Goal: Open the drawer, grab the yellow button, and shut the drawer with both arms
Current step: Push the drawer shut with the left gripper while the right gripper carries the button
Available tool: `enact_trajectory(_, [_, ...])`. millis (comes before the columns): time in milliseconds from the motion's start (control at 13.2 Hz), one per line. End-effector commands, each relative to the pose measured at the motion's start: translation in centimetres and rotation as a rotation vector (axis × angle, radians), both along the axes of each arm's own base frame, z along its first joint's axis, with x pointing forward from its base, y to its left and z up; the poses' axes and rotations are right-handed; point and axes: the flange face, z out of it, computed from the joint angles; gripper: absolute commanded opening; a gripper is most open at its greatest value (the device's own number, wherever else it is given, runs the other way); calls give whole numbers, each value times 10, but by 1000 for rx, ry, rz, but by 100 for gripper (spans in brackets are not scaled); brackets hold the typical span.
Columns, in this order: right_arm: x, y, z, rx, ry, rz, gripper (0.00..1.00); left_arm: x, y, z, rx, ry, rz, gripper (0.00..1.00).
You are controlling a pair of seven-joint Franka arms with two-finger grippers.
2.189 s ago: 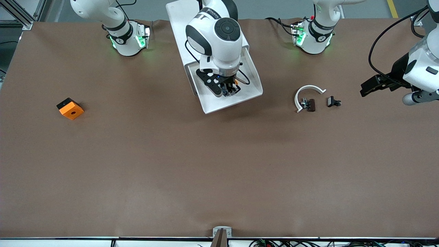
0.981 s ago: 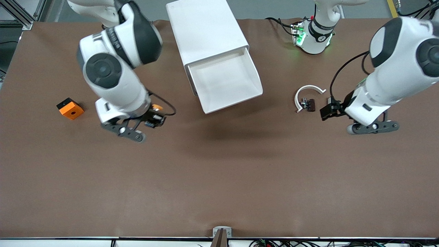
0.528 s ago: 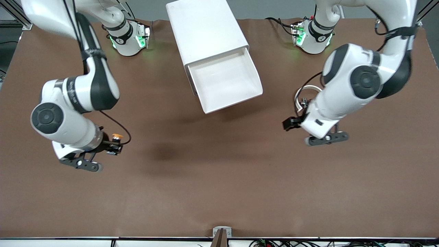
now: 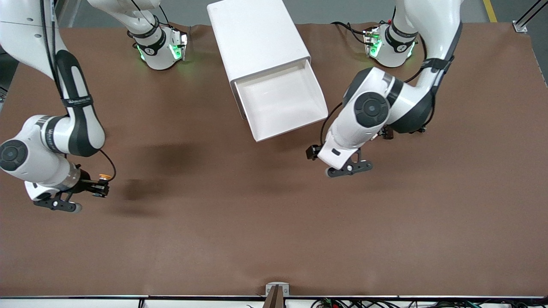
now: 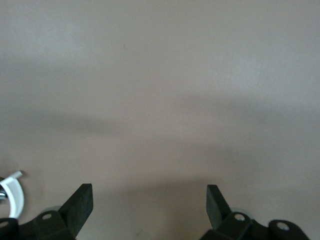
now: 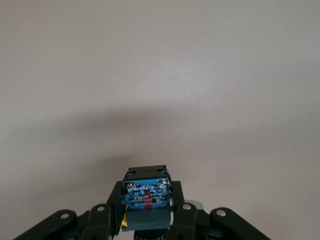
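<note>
My right gripper point(image 4: 102, 189) hangs over the bare table at the right arm's end, shut on the button point(image 4: 102, 176). The button's orange cap shows in the front view. In the right wrist view its bluish base point(image 6: 147, 196) sits clamped between the black fingers of my right gripper point(image 6: 148, 207). The white drawer point(image 4: 314, 92) stands pulled out of its white cabinet point(image 4: 257, 38), and nothing lies in it. My left gripper point(image 4: 312, 152) is over the table just off the drawer's front corner. In the left wrist view my left gripper point(image 5: 148, 202) is open, with only table between its fingers.
A small brown part point(image 4: 388, 133) peeks out from under the left arm's elbow. A white curved piece point(image 5: 13, 192) shows at the edge of the left wrist view. Both arm bases stand along the table edge farthest from the front camera.
My right arm has carried the button away from the drawer toward its own end of the table. My left arm has swung in from its end to the drawer's front corner.
</note>
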Motion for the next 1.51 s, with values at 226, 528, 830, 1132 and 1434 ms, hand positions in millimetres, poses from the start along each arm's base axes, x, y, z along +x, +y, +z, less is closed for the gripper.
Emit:
enact_trajectory(226, [-19, -36, -63, 84, -28, 14, 0, -35, -59, -28, 24, 51, 64, 100])
enact_trajectory(528, [-19, -36, -84, 121, -22, 27, 0, -56, -81, -30, 29, 71, 48, 100])
enact_trajectory(830, [-13, -31, -84, 109, -35, 51, 51, -84, -106, -35, 17, 121, 23, 100])
enact_trajectory(1132, [-10, -31, -87, 111, -36, 64, 100, -112, -124, -34, 23, 185, -9, 100])
enact_trajectory(1434, [1, -25, -63, 112, -43, 83, 100, -147, -147, -32, 42, 246, -13, 100])
